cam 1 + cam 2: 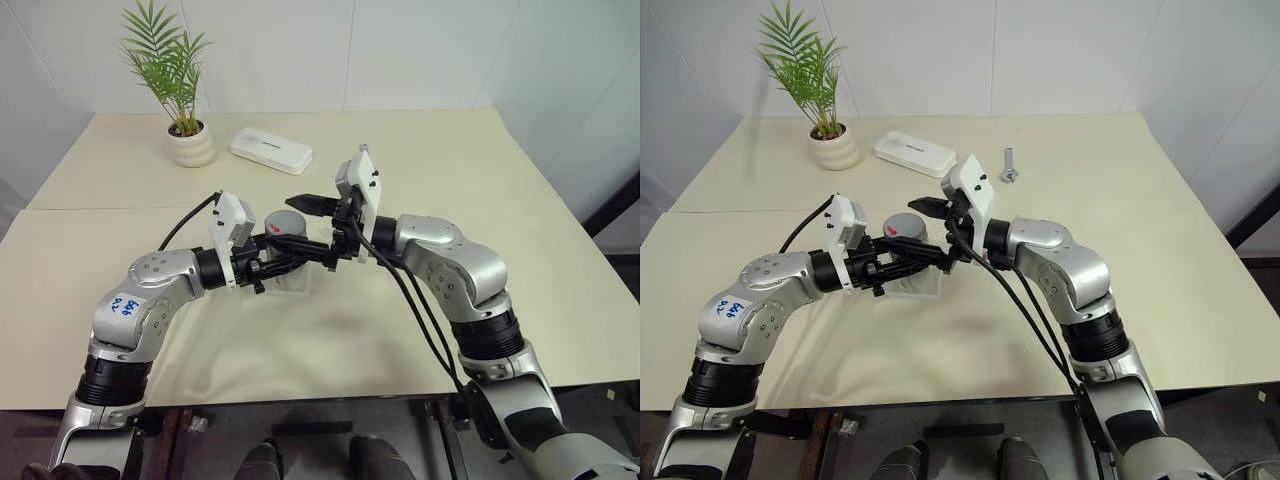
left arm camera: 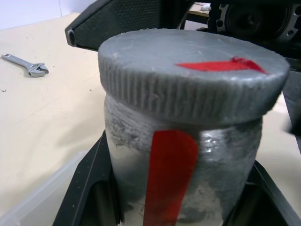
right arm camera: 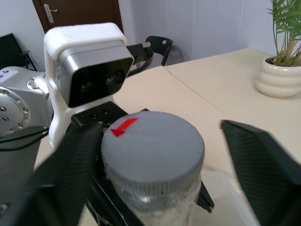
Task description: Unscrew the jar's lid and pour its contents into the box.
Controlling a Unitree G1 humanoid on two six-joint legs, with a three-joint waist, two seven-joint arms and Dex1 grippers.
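Our right gripper (image 3: pixel 155 155) straddles the lid (image 3: pixel 153 141) with its fingers apart and off the rim, while our left gripper (image 1: pixel 902 258), clamped on the jar, holds it upright over the box (image 1: pixel 912 285).

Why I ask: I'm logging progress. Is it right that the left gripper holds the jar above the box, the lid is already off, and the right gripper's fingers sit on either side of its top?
Not quite: the lid is still on the jar, as both wrist views show. The rest holds: the left gripper holds the jar above the box, and the right gripper has its fingers on either side of the top.
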